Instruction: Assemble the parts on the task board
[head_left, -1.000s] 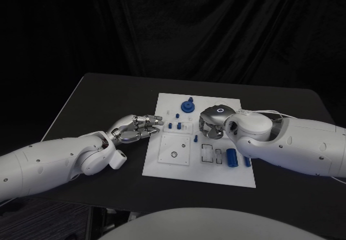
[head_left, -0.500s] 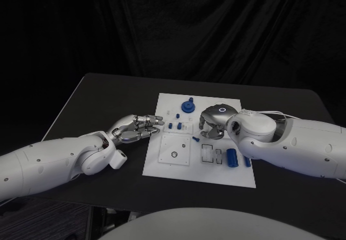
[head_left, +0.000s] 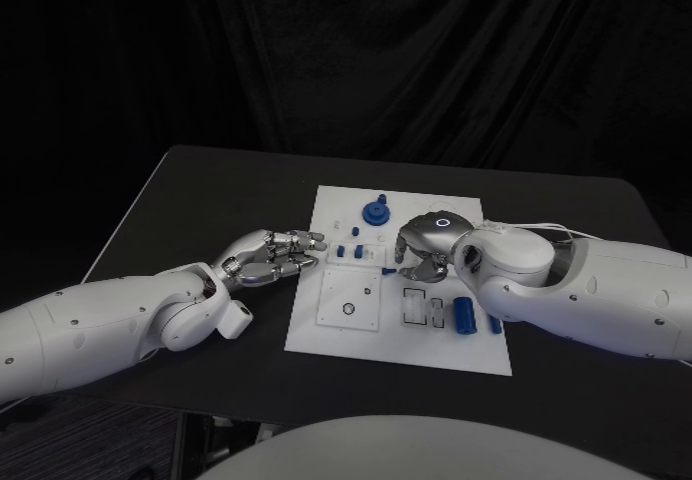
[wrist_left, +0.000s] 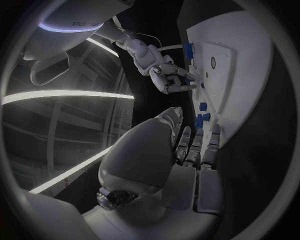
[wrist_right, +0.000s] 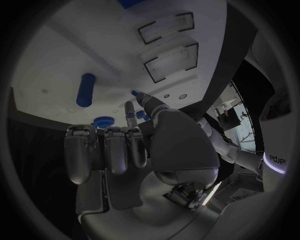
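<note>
The white task board lies mid-table. My right hand hovers low over its middle. The thumb tip touches a small blue peg at the board surface, and the other fingers are curled. That peg shows just left of the hand in the head view. My left hand hovers at the board's left edge with its fingers partly open and nothing in them. A blue gear piece stands at the board's far end. A blue cylinder lies near the right side.
Two small blue pegs stand in the board close to my left fingertips. Two black-outlined rectangular slots lie beside the cylinder, and a square plate with a round hole sits at the near left. Black table surrounds the board.
My right hand has risen slightly over the board, and the small blue peg has moved with it. The left arm has not moved.
</note>
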